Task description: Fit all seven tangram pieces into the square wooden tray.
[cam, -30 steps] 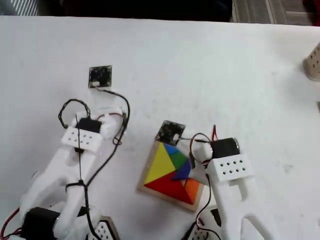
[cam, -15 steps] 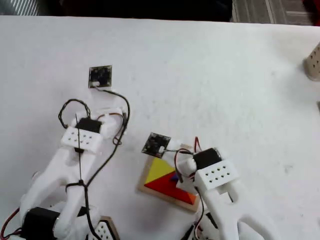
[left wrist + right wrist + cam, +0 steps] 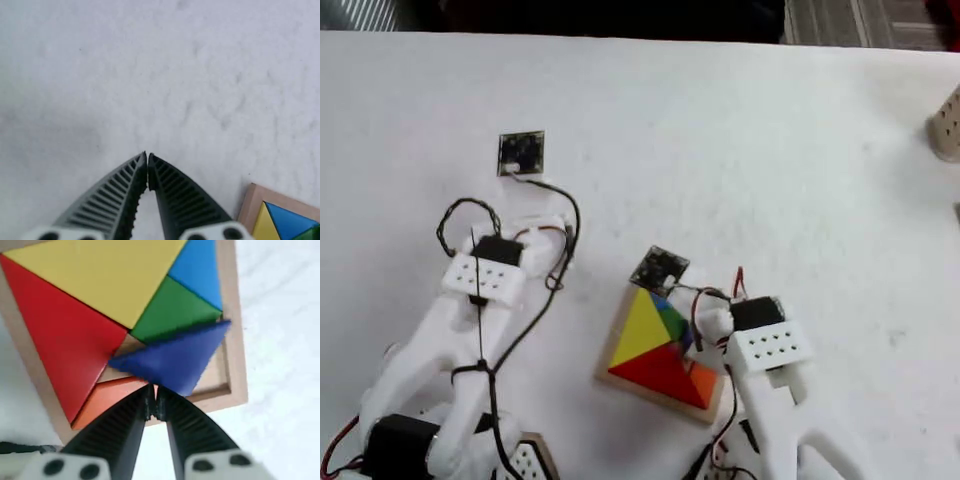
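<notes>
The square wooden tray (image 3: 617, 379) lies on the white table between the arms. It holds a yellow (image 3: 642, 325), a red (image 3: 655, 370), an orange (image 3: 706, 383), a green (image 3: 676, 317) and a light blue piece (image 3: 661, 299). In the right wrist view a dark blue piece (image 3: 170, 357) lies askew across a bare gap by the tray rim (image 3: 235, 340), beside the green piece (image 3: 172, 310). My right gripper (image 3: 152, 402) is shut, its tips at that piece's edge. My left gripper (image 3: 147, 170) is shut over bare table, and the tray corner (image 3: 247, 210) shows beside it.
The left arm (image 3: 485, 275) rests left of the tray with loose black cables (image 3: 560, 250) around it. A perforated beige object (image 3: 945, 125) stands at the right edge. The table's far edge runs along the top; white surface stretches behind and to the right.
My right arm swung left over the tray half a second ago and has come back right, uncovering the yellow and green pieces. The left arm has not moved.
</notes>
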Robot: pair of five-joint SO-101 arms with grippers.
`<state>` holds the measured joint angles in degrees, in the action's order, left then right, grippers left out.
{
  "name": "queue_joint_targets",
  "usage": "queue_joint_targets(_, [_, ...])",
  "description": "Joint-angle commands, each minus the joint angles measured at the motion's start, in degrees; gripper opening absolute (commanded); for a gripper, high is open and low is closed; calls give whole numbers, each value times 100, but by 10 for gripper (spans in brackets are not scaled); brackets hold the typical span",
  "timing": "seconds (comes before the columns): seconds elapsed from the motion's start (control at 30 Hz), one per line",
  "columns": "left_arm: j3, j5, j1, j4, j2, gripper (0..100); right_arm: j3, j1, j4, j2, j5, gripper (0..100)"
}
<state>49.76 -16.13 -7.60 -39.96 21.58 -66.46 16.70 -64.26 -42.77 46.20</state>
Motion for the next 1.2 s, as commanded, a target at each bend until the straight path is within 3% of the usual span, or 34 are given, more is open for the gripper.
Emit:
queue_joint_targets(0.0, [-53,44,22,149,180,24,273,-312,171,-31,97,18])
queue_joint_targets(0.23, [-53,53,22,149,180,24,325,-514,347,-75,88,18])
queue_joint_targets(0.4, [-53,53,22,149,180,24,993,-444,-233,-75,-308,18])
queue_joint_targets(0.53, [-53,44,22,149,180,24,1407,163,-426,-31,-1081,18])
queue_joint_targets(0.7, [-53,53,22,149,180,24,1002,910,154,-22,-1767,18])
queue_joint_targets(0.97, [-53,53,22,149,180,24,-316,875,1367,-22,-1785,18])
queue_joint_targets(1.17, [-53,53,40,149,180,24,-404,48,1376,-31,-1495,18])
